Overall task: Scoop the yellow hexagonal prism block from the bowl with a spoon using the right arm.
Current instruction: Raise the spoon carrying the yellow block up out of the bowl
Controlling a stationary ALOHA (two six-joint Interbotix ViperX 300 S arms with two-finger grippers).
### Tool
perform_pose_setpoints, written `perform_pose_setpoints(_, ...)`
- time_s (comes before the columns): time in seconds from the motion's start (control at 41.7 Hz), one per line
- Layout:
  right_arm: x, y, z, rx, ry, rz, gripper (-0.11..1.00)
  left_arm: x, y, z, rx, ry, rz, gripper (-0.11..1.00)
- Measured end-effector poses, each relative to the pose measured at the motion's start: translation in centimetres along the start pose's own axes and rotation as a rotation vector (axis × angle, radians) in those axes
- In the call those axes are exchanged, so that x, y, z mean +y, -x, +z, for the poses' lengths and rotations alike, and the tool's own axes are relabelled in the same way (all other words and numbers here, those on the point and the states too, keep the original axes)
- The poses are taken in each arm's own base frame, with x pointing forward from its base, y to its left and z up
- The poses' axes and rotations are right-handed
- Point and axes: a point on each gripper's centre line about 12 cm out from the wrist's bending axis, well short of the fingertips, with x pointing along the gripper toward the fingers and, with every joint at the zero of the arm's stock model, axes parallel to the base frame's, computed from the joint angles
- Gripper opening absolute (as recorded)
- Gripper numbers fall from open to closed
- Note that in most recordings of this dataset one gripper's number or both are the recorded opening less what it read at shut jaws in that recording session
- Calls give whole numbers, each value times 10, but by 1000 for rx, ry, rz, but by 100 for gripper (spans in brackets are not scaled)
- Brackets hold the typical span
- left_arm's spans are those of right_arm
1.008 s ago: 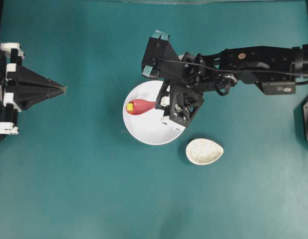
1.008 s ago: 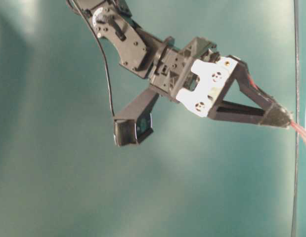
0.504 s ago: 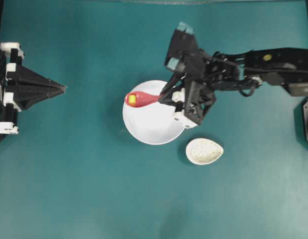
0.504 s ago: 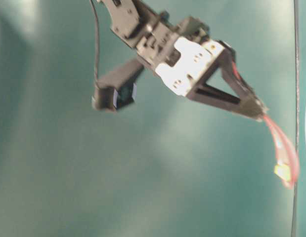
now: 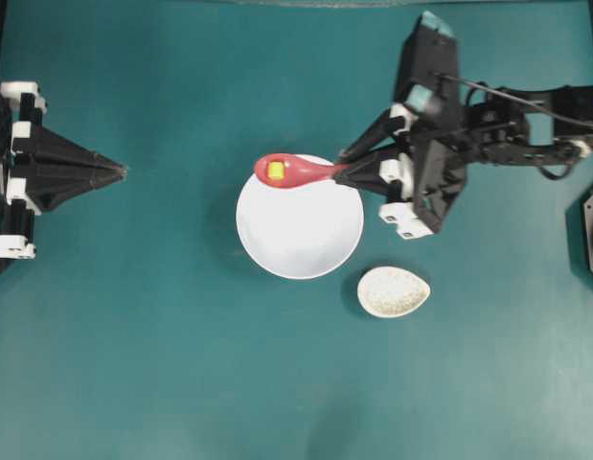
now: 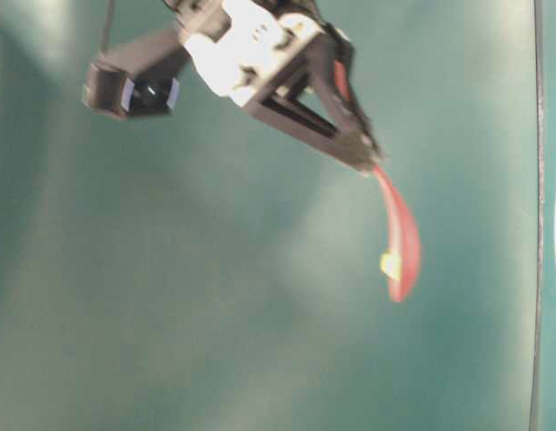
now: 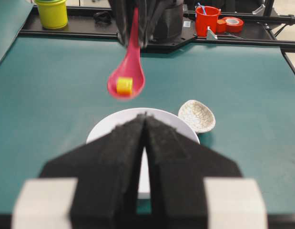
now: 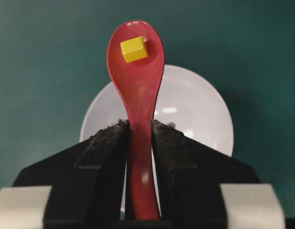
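Observation:
The red-pink spoon (image 5: 301, 172) hangs in the air over the far rim of the white bowl (image 5: 300, 230), its handle pinched in my right gripper (image 5: 346, 173), which is shut on it. The yellow hexagonal prism block (image 5: 275, 171) rests in the spoon's scoop (image 8: 136, 52), clear of the bowl. From the right wrist, both fingers (image 8: 108, 143) press the handle with the bowl (image 8: 195, 114) below. The table-level view shows the spoon (image 6: 401, 242) tilted down with the block (image 6: 390, 264) in it. My left gripper (image 5: 122, 172) is shut at the far left, empty.
A speckled off-white spoon rest (image 5: 394, 291) lies just right of and nearer than the bowl. Beyond the table's far edge stand a yellow cup (image 7: 52, 13), a red cup (image 7: 206, 20) and a tape roll (image 7: 231, 23).
My right arm has lifted and drawn back to the right, carrying the spoon with the yellow block up out of the bowl. The left arm has not moved.

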Motion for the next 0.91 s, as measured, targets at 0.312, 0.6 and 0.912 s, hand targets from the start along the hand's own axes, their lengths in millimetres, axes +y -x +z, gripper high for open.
perform_pose_setpoints(0.312,6,41,7,-55,12,27,22,0,0,0,0,2,0,0)
perform_pose_setpoints(0.6,6,49,5,-69,12,29,22,0,0,0,-2,0,0,0)
perform_pose_setpoints(0.912,6,49,6,-72,9,31,22,0,0,0,0,-6,-1,0)
